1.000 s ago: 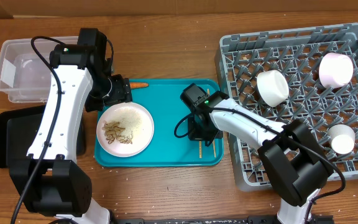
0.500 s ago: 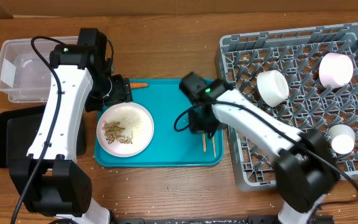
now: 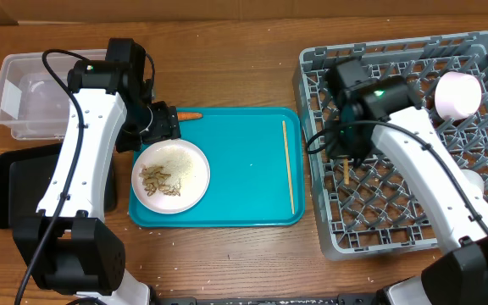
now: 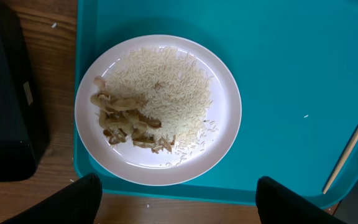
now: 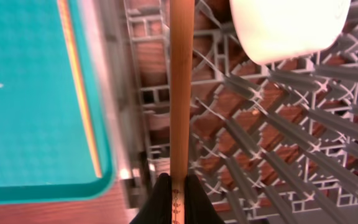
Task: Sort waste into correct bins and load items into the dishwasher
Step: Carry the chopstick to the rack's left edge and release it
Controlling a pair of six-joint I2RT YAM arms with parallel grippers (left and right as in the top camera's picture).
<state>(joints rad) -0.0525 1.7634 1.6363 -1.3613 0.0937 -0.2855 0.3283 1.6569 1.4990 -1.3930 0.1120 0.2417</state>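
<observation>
a small dark mark printed on the chopstick (image 5: 181, 93), just above your right gripper (image 5: 178, 193), is too small to read. so is the pale sticker on the black tray (image 4: 5, 112) at the left edge of the left wrist view. your right arm reaches over the left side of the grey rack (image 3: 379, 229), in the right half of the overhead view. its jaws are pinched tight on that chopstick, whose long axis runs top to bottom of the frame, beside a white bowl (image 5: 284, 28). the second chopstick (image 3: 288, 165) lies on the teal tray (image 3: 244, 195), also running top to bottom. your left gripper (image 4: 179, 180) hangs spread wide, holding nothing, over the white plate (image 4: 157, 109) of rice and scraps, near the carrot (image 3: 190, 115).
</observation>
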